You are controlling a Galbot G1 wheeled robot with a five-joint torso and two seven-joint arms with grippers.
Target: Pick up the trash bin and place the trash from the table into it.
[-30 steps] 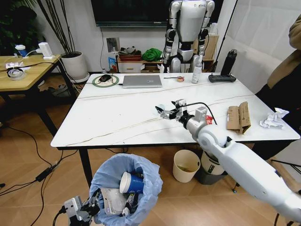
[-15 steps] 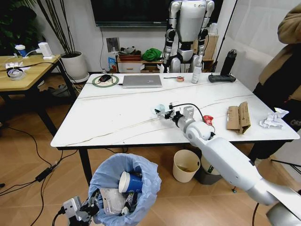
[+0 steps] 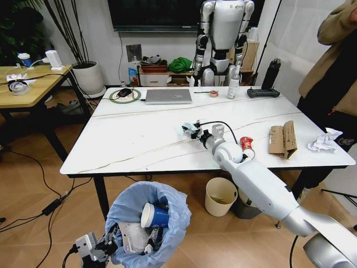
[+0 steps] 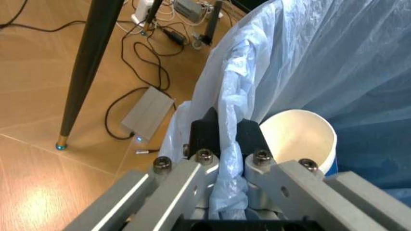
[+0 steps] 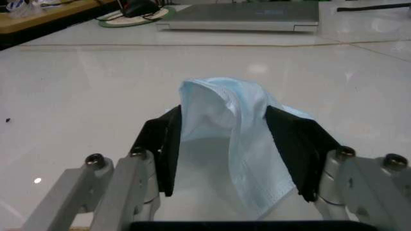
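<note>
- Where the white marble-look table shows its thin veins, the right gripper reaches out low over the glossy top, its arm stretched forward from the robot's right side.
- Between its black fingers sits a pale-blue face mask, soft and folded into a peaked tent shape; the fingers stand on either side of it, still half open and closing, with the mask's lower edge draping between them toward the tabletop.
- Farther to the right on the table lie a crushed red can, a torn brown cardboard piece and a crumpled white paper.
- Below the table's near edge, the left gripper is held low near the floor, fingers pinched narrowly on the crinkled light-blue bag at the rim of the trash bin.
- Inside the bin lie a blue-and-white paper cup on its side and a clear plastic pack.
- A grey laptop rests closed at the table's far side.
</note>
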